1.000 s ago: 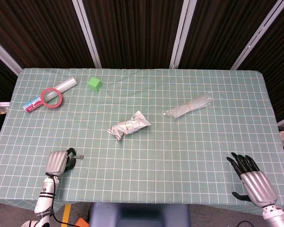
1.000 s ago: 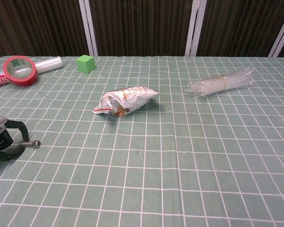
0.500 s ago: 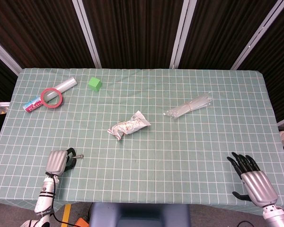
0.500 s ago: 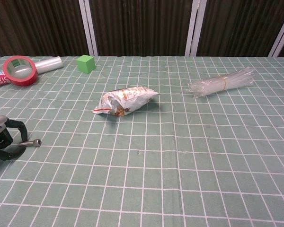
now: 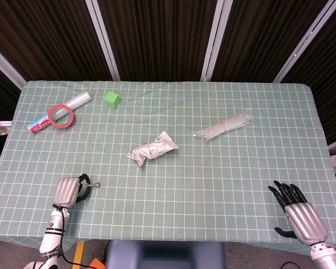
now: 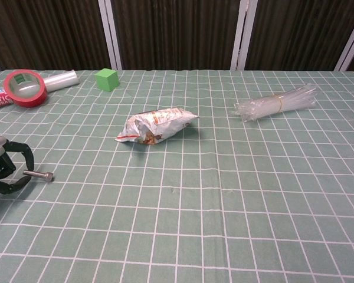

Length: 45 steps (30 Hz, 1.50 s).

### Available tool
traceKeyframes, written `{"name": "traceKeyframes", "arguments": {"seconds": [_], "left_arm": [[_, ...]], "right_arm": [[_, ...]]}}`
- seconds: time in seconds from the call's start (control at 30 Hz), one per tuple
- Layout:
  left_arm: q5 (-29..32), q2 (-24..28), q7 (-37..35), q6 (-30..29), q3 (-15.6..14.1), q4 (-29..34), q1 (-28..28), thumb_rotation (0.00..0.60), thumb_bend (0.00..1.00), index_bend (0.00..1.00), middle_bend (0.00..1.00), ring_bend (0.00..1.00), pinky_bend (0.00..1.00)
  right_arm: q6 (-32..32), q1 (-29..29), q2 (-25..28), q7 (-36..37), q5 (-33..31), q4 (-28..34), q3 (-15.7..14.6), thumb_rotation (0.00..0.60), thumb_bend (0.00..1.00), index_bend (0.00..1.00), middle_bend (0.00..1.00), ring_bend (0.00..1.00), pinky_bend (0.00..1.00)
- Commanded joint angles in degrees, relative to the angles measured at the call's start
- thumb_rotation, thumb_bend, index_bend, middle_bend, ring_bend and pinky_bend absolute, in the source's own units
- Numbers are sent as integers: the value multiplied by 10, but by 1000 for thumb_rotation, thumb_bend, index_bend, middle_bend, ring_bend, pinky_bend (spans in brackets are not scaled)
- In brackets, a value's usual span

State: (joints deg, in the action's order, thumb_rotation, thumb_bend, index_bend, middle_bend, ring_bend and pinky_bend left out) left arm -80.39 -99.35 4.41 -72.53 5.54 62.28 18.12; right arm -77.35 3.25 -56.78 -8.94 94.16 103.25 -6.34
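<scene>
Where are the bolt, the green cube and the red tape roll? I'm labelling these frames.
bolt [image 6: 39, 175], chest view, middle of its shank.
green cube [image 5: 112, 100], head view, top face.
red tape roll [image 6: 24, 96], chest view, lower part of its red ring.

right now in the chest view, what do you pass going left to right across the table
left hand → red tape roll → bolt → green cube → crumpled snack packet → bundle of clear straws
</scene>
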Motion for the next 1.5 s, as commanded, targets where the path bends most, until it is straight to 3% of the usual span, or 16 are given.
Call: {"name": "traceKeyframes", "arguments": {"seconds": [0.03, 0.63, 0.93, 1.03, 1.13, 1.17, 1.23, 1.27, 1.3, 1.33, 1.43, 1.5], "left_arm": [[-5, 5, 8, -6, -1, 15, 1, 600, 388, 544, 1000, 1000, 1000], [1, 17, 45, 8, 1, 59, 18, 600, 384, 506, 1000, 1000, 1000], [-2, 30, 50, 7, -6, 78, 17, 600, 374, 387, 1000, 1000, 1000], [-16, 44, 54, -16, -13, 91, 9, 600, 373, 361, 1000, 1000, 1000], [-65, 76, 23, -96, -34, 113, -23, 600, 375, 282, 962, 975, 992], [-86, 93, 0, -122, -48, 126, -36, 600, 374, 231, 826, 846, 901], [-136, 151, -46, -167, -93, 165, -64, 600, 375, 149, 391, 380, 484], [-160, 176, -58, -190, -112, 180, -76, 600, 375, 130, 219, 186, 283], [-190, 204, -74, -223, -137, 199, -94, 600, 373, 116, 95, 56, 133], [-214, 221, -87, -247, -155, 208, -107, 600, 370, 100, 37, 15, 72], [-273, 251, -78, -306, -185, 213, -136, 600, 367, 55, 0, 0, 8], [-280, 256, -60, -316, -183, 216, -145, 600, 367, 42, 0, 0, 0]], "right_arm": [[0, 0, 0, 1, 0, 0, 0, 600, 111, 0, 0, 0, 0], [1, 1, 1, 1, -3, -1, 1, 600, 112, 0, 0, 0, 0], [-2, 0, 1, 3, 1, -1, 0, 600, 111, 0, 0, 0, 0], [-5, -1, 1, 4, 5, -1, -1, 600, 111, 0, 0, 0, 0], [-8, -3, 3, 5, 9, -2, -3, 600, 111, 0, 0, 0, 0], [-10, -3, 3, 5, 10, -2, -3, 600, 111, 0, 0, 0, 0], [-10, -4, 3, 1, 8, -2, -3, 600, 111, 0, 0, 0, 0], [-9, -4, 3, 0, 8, -1, -3, 600, 111, 0, 0, 0, 0], [-8, -5, 3, -3, 7, 0, -3, 600, 111, 0, 0, 0, 0], [-9, -5, 2, -6, 6, 1, -3, 600, 111, 0, 0, 0, 0], [-10, -7, 1, -15, 8, 4, -5, 600, 112, 0, 0, 0, 0], [-8, -8, 3, -18, 9, 8, -7, 600, 113, 0, 0, 0, 0]]}}
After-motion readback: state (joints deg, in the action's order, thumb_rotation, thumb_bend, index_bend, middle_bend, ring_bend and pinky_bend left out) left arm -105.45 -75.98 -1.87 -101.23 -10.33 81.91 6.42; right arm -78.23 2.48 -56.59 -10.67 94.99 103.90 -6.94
